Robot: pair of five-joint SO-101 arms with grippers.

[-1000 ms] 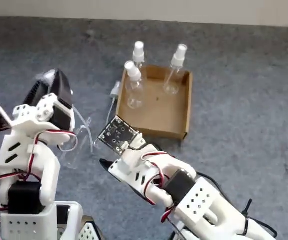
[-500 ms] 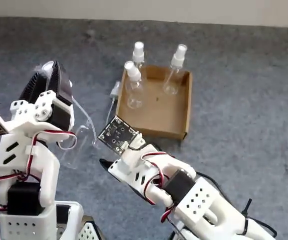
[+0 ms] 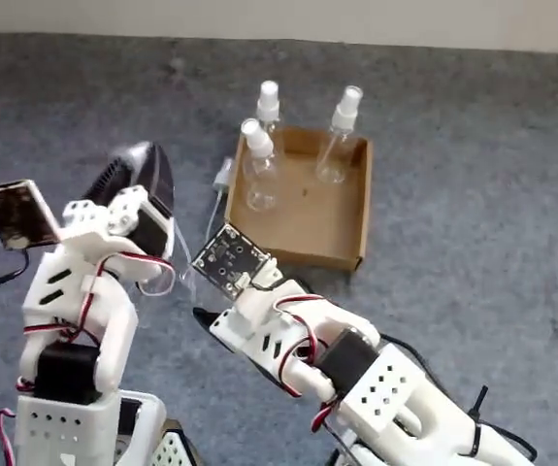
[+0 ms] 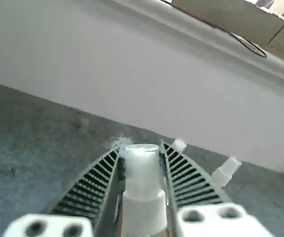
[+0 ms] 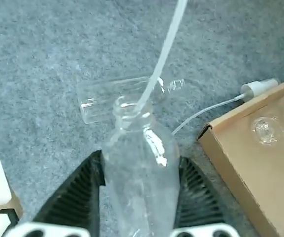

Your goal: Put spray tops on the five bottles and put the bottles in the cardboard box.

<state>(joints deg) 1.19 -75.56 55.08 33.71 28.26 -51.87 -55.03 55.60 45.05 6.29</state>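
Threading the dip tube [image 5: 162,54] into the bottle [image 5: 138,148] reads as the step in hand. Right gripper [image 5: 139,168]: fingers pinching the clear bottle by its body, neck up, at about 7 o'clock of the cardboard box [image 3: 342,254] in the high view. Left gripper [image 4: 141,150]: fingers pinching a white spray top [image 4: 142,197], held at about 9 o'clock of the box. In the right wrist view the tube slants down to the bottle mouth, and its end appears to sit just inside the neck. Judgement: lower the top along the tube's own line and bring it upright over the neck so the tube neither bows nor springs out. Then seat the collar squarely. The right arm should hold the bottle steady, since its smooth clear wall may slip under side load. Elsewhere: two capped bottles [image 3: 259,180] stand in the box. A third capped bottle [image 3: 269,102] is at its 12 o'clock edge, inside or behind I cannot tell. A loose spray top [image 3: 222,175] lies on the desk [image 3: 473,194] just beside the box's 9 o'clock wall. An uncapped bottle [image 5: 102,101] lies on its side nearby.
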